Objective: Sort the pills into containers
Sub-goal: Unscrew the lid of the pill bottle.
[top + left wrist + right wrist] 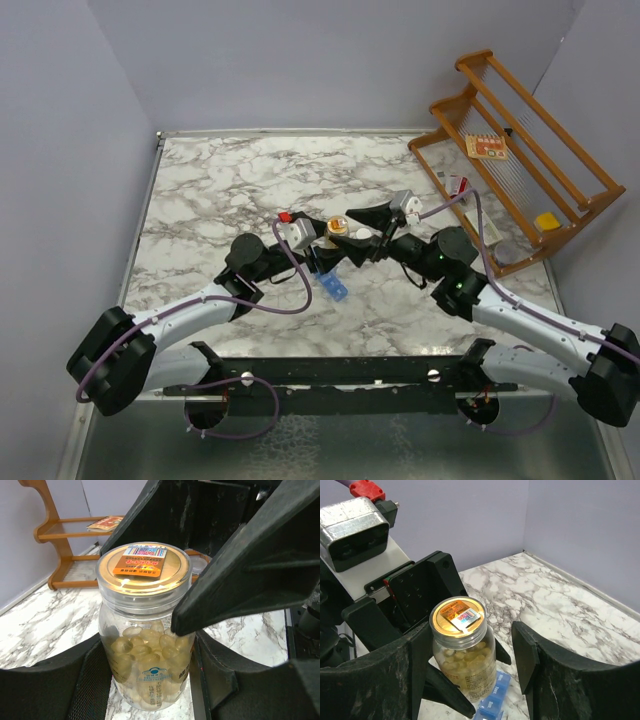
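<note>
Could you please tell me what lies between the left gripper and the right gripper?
A clear bottle of pills with a gold lid, held by the left gripper; the top view shows it between the two.

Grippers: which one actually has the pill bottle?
The left gripper: its fingers clamp the pill bottle on both sides. The right gripper only straddles the gold lid, jaws open, gap beside one finger.
</note>
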`<state>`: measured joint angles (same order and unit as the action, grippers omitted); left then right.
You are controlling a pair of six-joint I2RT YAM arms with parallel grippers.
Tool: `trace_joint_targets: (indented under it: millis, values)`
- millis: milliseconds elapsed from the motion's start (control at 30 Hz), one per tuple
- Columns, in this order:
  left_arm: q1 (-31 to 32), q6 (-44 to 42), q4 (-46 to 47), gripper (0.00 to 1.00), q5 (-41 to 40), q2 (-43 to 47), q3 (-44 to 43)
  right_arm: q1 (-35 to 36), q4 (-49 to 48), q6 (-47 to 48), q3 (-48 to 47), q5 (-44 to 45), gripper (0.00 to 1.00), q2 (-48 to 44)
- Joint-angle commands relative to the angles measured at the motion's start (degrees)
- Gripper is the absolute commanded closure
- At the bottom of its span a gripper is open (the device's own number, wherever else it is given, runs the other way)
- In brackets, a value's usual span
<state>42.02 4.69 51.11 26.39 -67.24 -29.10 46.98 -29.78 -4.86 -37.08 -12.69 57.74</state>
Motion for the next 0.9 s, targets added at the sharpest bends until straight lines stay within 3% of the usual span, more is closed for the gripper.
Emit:
trace_joint_targets:
  millis: [0,400,533,867]
  values:
    - [0.3,-0.9,1.1,1.0,-1.6,1.5,0.5,0.7,-4.1,-0.6,-1.0,0.8,0.35,1.7]
    - [0.9,-1.6,1.1,1.0,-2.6,0.5,0.5,1.4,-6.6,-0.8,-1.8,1.5,0.39,2.8]
    - [1.1,-1.6,1.1,1.0,-2.7,0.6,0.6,1.5,-6.7,-0.8,-2.0,1.5,0.46,3.3]
    - [1.5,-1.9,1.1,1.0,-2.6,-0.1,0.4,1.8,-7.8,-1.4,-2.3,1.0,0.51,3.9]
